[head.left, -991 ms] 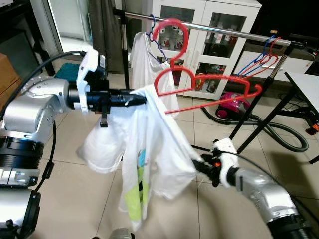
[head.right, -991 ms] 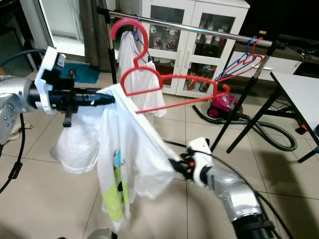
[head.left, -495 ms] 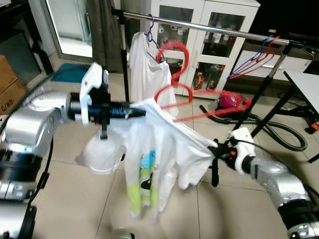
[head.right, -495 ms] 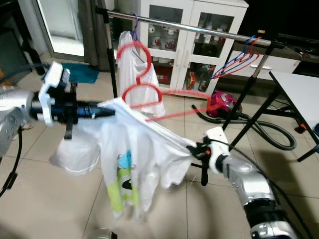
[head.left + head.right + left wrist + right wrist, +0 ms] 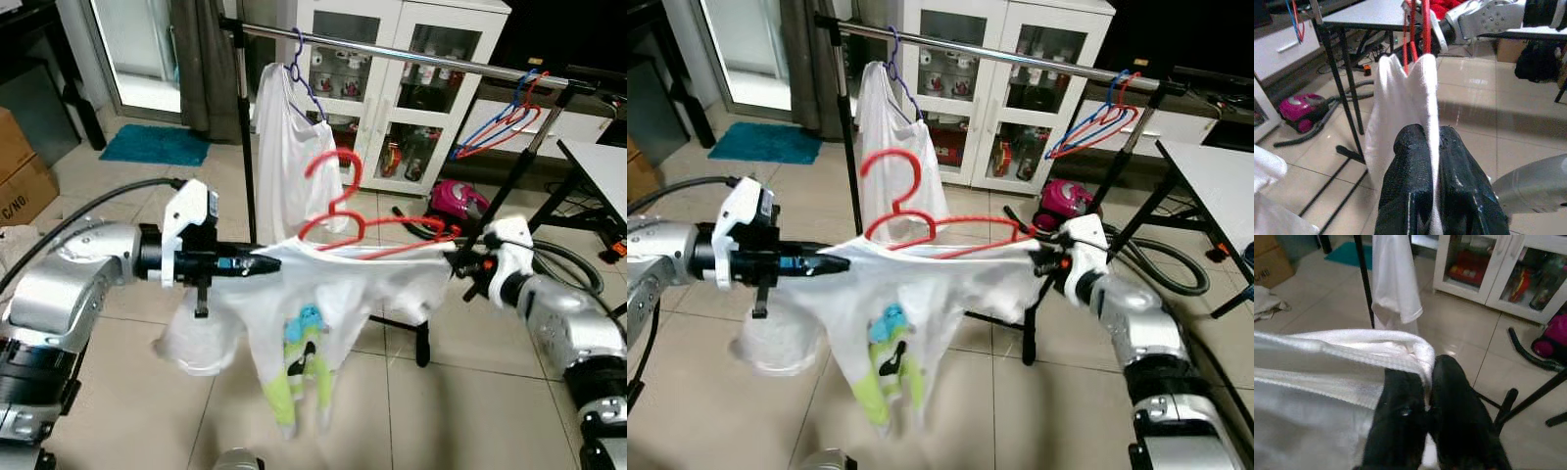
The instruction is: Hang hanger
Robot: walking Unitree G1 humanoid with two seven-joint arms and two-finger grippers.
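A white T-shirt (image 5: 323, 294) with a green and blue print is stretched level between my two grippers. A red hanger (image 5: 338, 211) sits in its neck, hook up, below the metal clothes rail (image 5: 421, 61). My left gripper (image 5: 263, 264) is shut on the shirt's left shoulder, and the left wrist view shows white cloth pinched by the left gripper (image 5: 1429, 134) with the red hanger (image 5: 1418, 24) beyond. My right gripper (image 5: 457, 262) is shut on the other shoulder, and the right wrist view shows the right gripper (image 5: 1427, 367) with the shirt (image 5: 1327, 362) clamped in it.
Another white shirt (image 5: 286, 132) hangs on a blue hanger at the rail's left end. Red and blue hangers (image 5: 500, 122) hang at its right end. A white glass-door cabinet (image 5: 411, 98) stands behind, a pink vacuum cleaner (image 5: 451, 201) on the floor, a table (image 5: 600, 162) at right.
My right gripper has risen and swung out to the right, pulling the shirt taut and level. The left gripper has dropped a little, and the hanger sits lower.
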